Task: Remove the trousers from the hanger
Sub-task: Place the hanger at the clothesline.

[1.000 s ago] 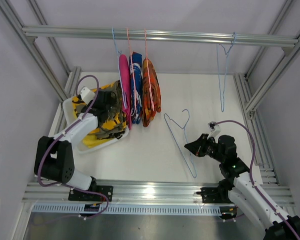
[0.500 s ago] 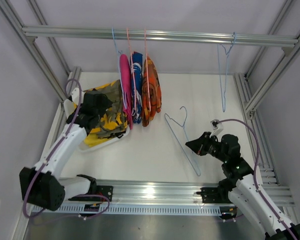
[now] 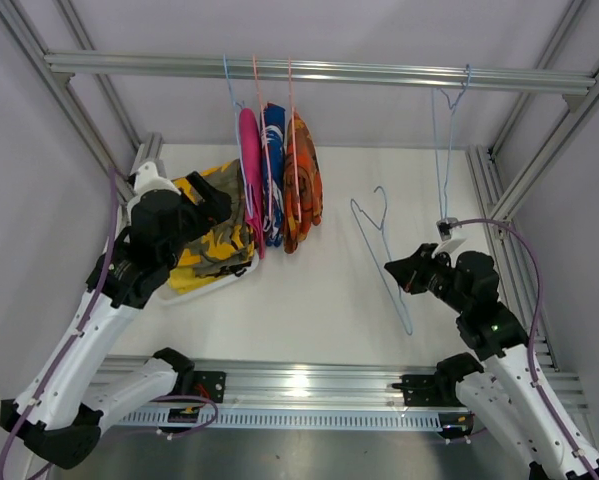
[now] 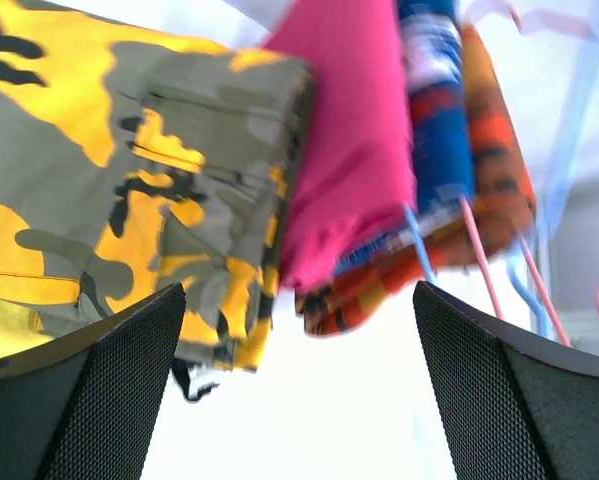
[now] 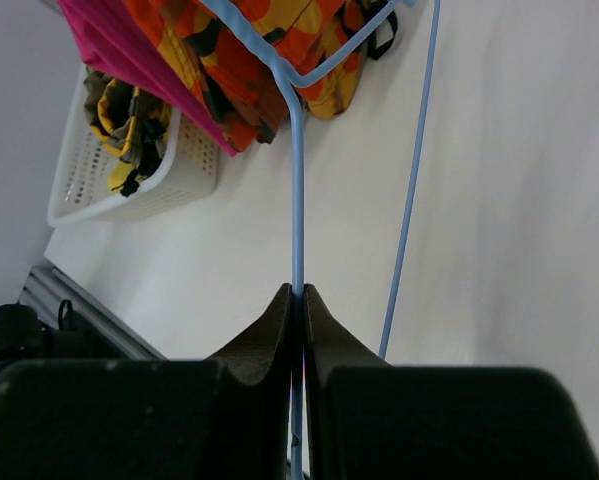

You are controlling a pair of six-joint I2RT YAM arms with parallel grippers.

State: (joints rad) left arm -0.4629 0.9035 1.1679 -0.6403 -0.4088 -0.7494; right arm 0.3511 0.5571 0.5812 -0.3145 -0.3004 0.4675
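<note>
top external view: 3 pairs of trousers, pink point(image 3: 247, 160), blue point(image 3: 273, 150) and orange point(image 3: 302, 180), hang from the rail point(image 3: 379, 72), long axes straight down; the yellow camouflage pair point(image 3: 219, 238) lies crumpled in the white basket point(image 5: 129, 190) at left. left gripper point(image 4: 294, 300) gapes wide, empty, facing them. right gripper point(image 5: 299, 292) pinches a bare blue hanger point(image 5: 297, 200)

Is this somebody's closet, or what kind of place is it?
Probably a robot test booth, not a home closet. Little trousers hang from a bare metal rail, two robot arms are bolted at the table's near edge, and the walls are plain white panels.
</note>
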